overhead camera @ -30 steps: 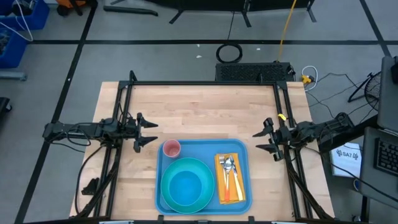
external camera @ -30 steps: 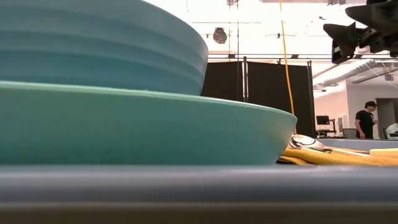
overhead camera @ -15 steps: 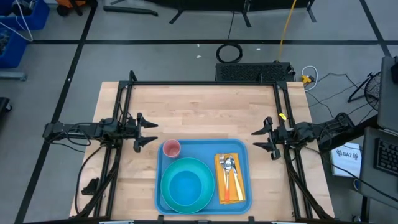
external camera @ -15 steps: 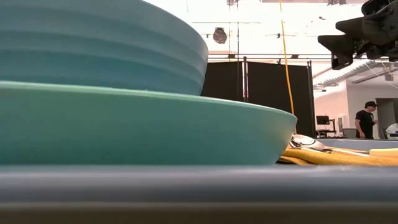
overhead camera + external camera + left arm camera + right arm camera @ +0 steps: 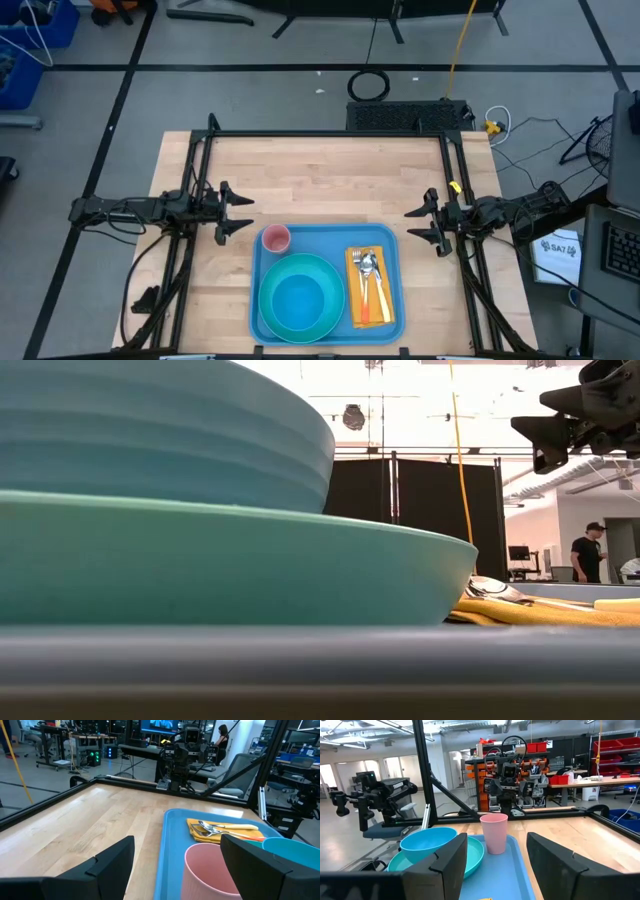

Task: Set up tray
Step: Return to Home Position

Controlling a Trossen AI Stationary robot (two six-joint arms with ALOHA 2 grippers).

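The light-blue tray [image 5: 325,243] lies flat on the wooden table near its front edge. On it are a teal plate [image 5: 320,272] with a blue bowl [image 5: 300,300] sitting in it, and a pink cup [image 5: 275,238] upright at the far left corner. At the right lies a yellow-orange napkin [image 5: 355,300] with cutlery [image 5: 368,268] on top. My left gripper [image 5: 240,211] is open and empty, left of the tray, above the table. My right gripper [image 5: 412,224] is open and empty, right of the tray's far right corner. The cup shows between the fingers in both wrist views [image 5: 210,870] [image 5: 494,834].
Black frame rails [image 5: 330,134] run along the table's far edge and both sides. Bare wood [image 5: 330,180] lies between the tray and the far edge. In the low view a person [image 5: 590,555] stands far off in the room, and the plate [image 5: 220,560] and bowl [image 5: 150,440] fill the near field.
My right gripper has shifted a little toward the tray's far right corner and then held still, staying open. The things on the tray have not moved.
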